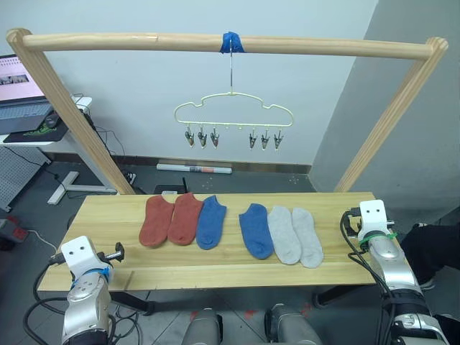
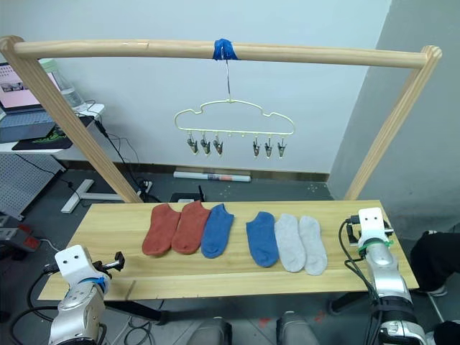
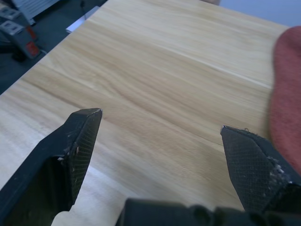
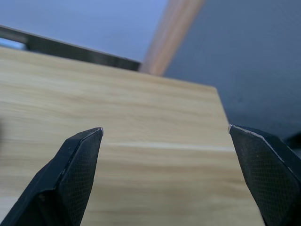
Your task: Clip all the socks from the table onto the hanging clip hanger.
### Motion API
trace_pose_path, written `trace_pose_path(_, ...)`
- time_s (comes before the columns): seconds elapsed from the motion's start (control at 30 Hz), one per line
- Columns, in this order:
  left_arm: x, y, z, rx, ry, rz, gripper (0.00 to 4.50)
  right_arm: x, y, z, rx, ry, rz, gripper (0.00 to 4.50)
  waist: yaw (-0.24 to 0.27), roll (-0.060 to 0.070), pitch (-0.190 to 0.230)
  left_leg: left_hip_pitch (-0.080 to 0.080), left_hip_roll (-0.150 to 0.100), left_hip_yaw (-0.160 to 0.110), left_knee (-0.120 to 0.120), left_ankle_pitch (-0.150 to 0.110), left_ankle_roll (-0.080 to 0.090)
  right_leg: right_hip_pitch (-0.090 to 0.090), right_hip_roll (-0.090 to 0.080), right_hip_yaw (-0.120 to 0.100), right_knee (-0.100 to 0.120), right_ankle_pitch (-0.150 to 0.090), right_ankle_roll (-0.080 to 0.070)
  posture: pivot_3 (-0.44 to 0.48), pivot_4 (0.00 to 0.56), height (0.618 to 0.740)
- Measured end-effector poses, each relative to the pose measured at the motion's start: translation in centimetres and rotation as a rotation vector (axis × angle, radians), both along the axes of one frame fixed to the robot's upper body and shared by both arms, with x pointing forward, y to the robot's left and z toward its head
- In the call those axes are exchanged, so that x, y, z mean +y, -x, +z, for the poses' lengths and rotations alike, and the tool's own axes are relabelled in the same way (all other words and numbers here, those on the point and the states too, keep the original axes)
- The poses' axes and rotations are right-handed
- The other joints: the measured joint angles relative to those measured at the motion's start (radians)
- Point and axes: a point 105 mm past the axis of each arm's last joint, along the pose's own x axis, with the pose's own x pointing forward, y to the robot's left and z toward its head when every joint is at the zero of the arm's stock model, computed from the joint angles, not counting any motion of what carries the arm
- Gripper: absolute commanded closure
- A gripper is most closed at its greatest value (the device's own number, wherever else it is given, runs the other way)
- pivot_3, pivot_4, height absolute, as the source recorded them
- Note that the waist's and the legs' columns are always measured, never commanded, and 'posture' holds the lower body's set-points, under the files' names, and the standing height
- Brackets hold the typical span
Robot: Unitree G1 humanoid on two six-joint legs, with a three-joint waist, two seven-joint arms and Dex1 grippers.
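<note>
Left end effector [image 3: 160, 127] hovers spread over the bare left end of the bench [image 1: 108, 215]. Six socks lie flat in a row mid-bench, likely for easy picking: two rust-red socks [image 1: 171, 219], two blue socks [image 1: 233, 224], two grey socks [image 1: 296, 236]. Above, the clip hanger [image 1: 233, 115] dangles six empty clips; right end effector [image 4: 165, 132] is spread over the right end.

Rust-red, blue, light grey socks [image 1: 230, 226]; pale-yellow clip hanger [image 1: 233, 109].

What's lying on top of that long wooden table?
Six socks in a row on the table: two red, two blue, two grey. Neighbours overlap slightly, hiding some edges. What lies under the socks cannot be seen.
</note>
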Motion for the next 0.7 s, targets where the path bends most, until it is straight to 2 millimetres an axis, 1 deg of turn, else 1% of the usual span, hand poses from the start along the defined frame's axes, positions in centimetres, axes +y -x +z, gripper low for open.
trace_pose_path(0.13, -0.3, -0.3, 0.7, -0.017, -0.016, -0.052, 0.01, 1.3, -0.1, 0.9, -0.02, 0.001, 0.078, 0.0, 0.0, -0.001, 0.012, -0.001, 0.0, 0.0, 0.0, 0.0, 0.0, -0.001, 0.0, 0.0, 0.0, 0.0, 0.0, 0.09, 0.166, 0.74)
trace_pose_path(0.2, -0.2, -0.5, 1.3, -0.031, -0.032, -0.067, 0.01, 1.7, -0.2, 1.1, -0.024, 0.006, 0.103, 0.0, 0.0, 0.0, 0.015, -0.002, 0.0, 0.0, 0.0, 0.0, 0.0, -0.001, 0.0, 0.0, 0.0, 0.0, 0.0, 0.074, 0.201, 0.74)
trace_pose_path(0.23, -0.3, -0.7, 1.8, -0.046, -0.043, -0.083, 0.01, 1.9, -0.1, 1.4, -0.025, 0.008, 0.119, 0.0, 0.0, -0.002, 0.024, -0.001, 0.001, 0.0, 0.0, 0.0, 0.0, -0.001, -0.001, 0.0, 0.0, 0.0, -0.001, 0.074, 0.201, 0.74)
trace_pose_path(0.27, -0.3, -0.9, 2.7, -0.07, -0.063, -0.107, 0.01, 2.0, -0.1, 1.7, -0.028, 0.016, 0.137, 0.0, 0.0, -0.002, 0.034, -0.003, 0.003, -0.001, 0.0, 0.0, 0.0, -0.002, -0.001, 0.0, 0.0, 0.0, -0.001, 0.068, 0.227, 0.74)
trace_pose_path(0.3, -0.4, -1.1, 3.5, -0.09, -0.079, -0.131, 0.01, 2.1, 0.1, 1.9, -0.023, 0.023, 0.155, 0.0, 0.0, -0.003, 0.037, -0.008, 0.006, -0.001, 0.001, 0.0, 0.0, -0.006, -0.001, -0.001, 0.0, 0.0, -0.001, 0.068, 0.227, 0.74)
trace_pose_path(0.33, -0.6, -1.3, 4.7, -0.118, -0.106, -0.168, 0.01, 2.4, 0.1, 2.4, -0.025, 0.029, 0.189, 0.0, 0.0, -0.002, 0.044, -0.01, 0.008, 0.001, 0.001, 0.0, 0.0, -0.008, -0.001, 0.0, 0.001, 0.0, -0.001, 0.062, 0.245, 0.74)
trace_pose_path(0.4, -1.2, -2.1, 7.5, -0.185, -0.164, -0.246, 0.01, 3.1, 0.3, 3.7, -0.041, 0.023, 0.252, 0.0, 0.001, -0.001, 0.061, -0.013, 0.011, 0.004, 0.002, 0.0, 0.0, -0.01, 0.0, -0.001, 0.001, 0.0, 0.0, 0.051, 0.265, 0.74)
trace_pose_path(0.43, -1.6, -2.5, 8.6, -0.216, -0.178, -0.28, 0.01, 3.6, 0.5, 4.3, -0.045, 0.013, 0.287, 0.0, 0.001, 0.0, 0.068, -0.013, 0.012, 0.006, 0.002, 0.0, 0.0, -0.01, 0.0, -0.001, 0.001, 0.0, 0.0, 0.051, 0.265, 0.74)
trace_pose_path(0.53, -3.5, -4.2, 11.7, -0.323, -0.16, -0.372, 0.01, 5.8, 0.9, 6.1, -0.055, -0.025, 0.432, 0.0, 0.001, 0.003, 0.089, -0.015, 0.014, 0.009, 0.001, 0.0, 0.0, -0.013, 0.0, -0.002, 0.001, 0.0, 0.0, 0.034, 0.283, 0.74)
trace_pose_path(0.57, -4.4, -5.1, 12.7, -0.357, -0.147, -0.403, 0.01, 6.7, 1.1, 6.7, -0.06, -0.041, 0.488, 0.0, 0.001, 0.003, 0.095, -0.016, 0.014, 0.009, 0.001, 0.0, 0.0, -0.013, 0.001, -0.002, 0.001, 0.0, 0.0, 0.034, 0.283, 0.74)
trace_pose_path(0.6, -5.0, -5.8, 13.6, -0.383, -0.138, -0.43, 0.01, 7.6, 1.2, 7.3, -0.069, -0.052, 0.539, 0.0, 0.0, 0.003, 0.099, -0.017, 0.014, 0.01, 0.001, 0.0, 0.0, -0.014, 0.002, -0.002, 0.001, 0.0, 0.001, 0.026, 0.287, 0.74)
trace_pose_path(0.63, -5.8, -6.6, 14.5, -0.409, -0.13, -0.461, 0.01, 8.5, 1.4, 8.0, -0.084, -0.065, 0.588, 0.0, -0.001, 0.002, 0.104, -0.017, 0.013, 0.01, 0.001, 0.0, 0.0, -0.014, 0.002, -0.002, 0.001, 0.003, 0.005, 0.019, 0.29, 0.74)
trace_pose_path(0.7, -7.1, -7.8, 15.9, -0.445, -0.114, -0.516, 0.01, 10.0, 1.4, 9.6, -0.123, -0.075, 0.664, 0.0, -0.003, 0.0, 0.113, -0.018, 0.013, 0.011, 0.001, 0.0, 0.0, -0.015, 0.002, -0.002, 0.0, 0.003, 0.006, 0.008, 0.29, 0.74)
